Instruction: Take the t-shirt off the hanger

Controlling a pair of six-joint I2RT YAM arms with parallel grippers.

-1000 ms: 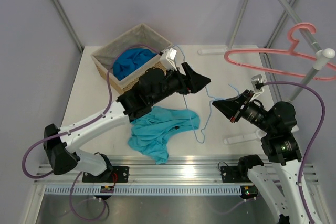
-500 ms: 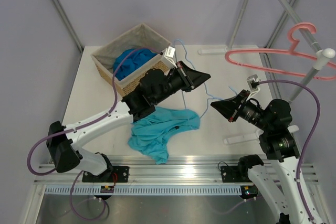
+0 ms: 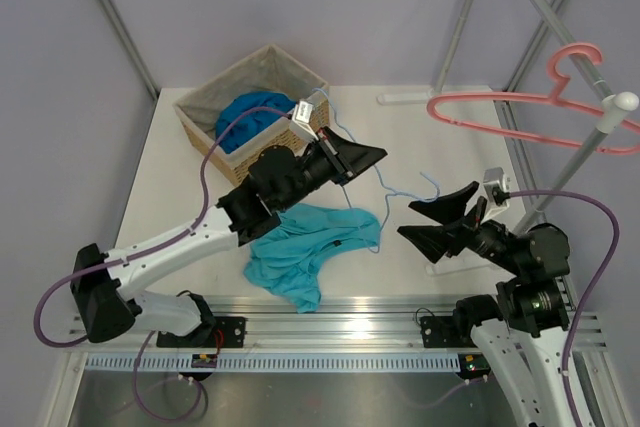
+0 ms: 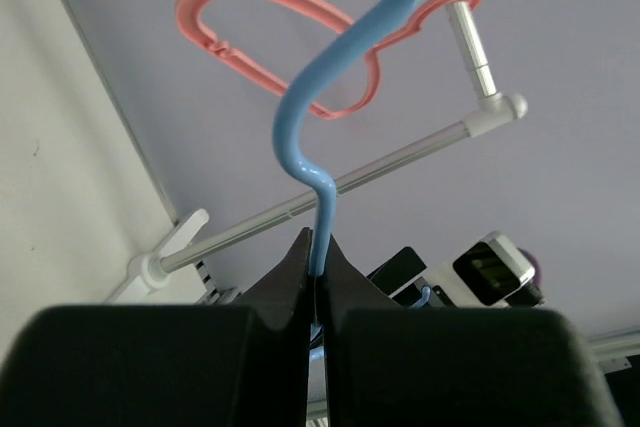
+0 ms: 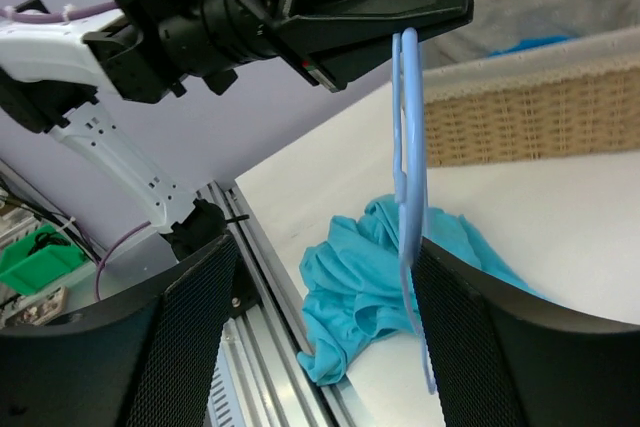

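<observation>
The light teal t-shirt [image 3: 305,247] lies crumpled on the table near the front edge, off the hanger; it also shows in the right wrist view [image 5: 370,292]. The thin light-blue wire hanger [image 3: 402,187] hangs in the air above the table. My left gripper [image 3: 372,153] is shut on its wire partway along one shoulder. My right gripper [image 3: 405,220] stands open to the right of the hanger. In its wrist view the wire [image 5: 408,147] runs down just beside one finger [image 5: 470,337], with nothing pinched between the jaws.
A wicker basket [image 3: 200,112] with a royal-blue cloth [image 3: 245,117] sits at the back left. A pink plastic hanger [image 3: 480,102] hangs on the metal rack rail [image 3: 585,72] at the right. The aluminium rail [image 3: 330,322] runs along the table's front edge.
My left gripper shut on the hanger, and my right gripper has opened, let go of it and drawn back. The hanger now hangs from the left gripper alone. The t-shirt has not moved.
</observation>
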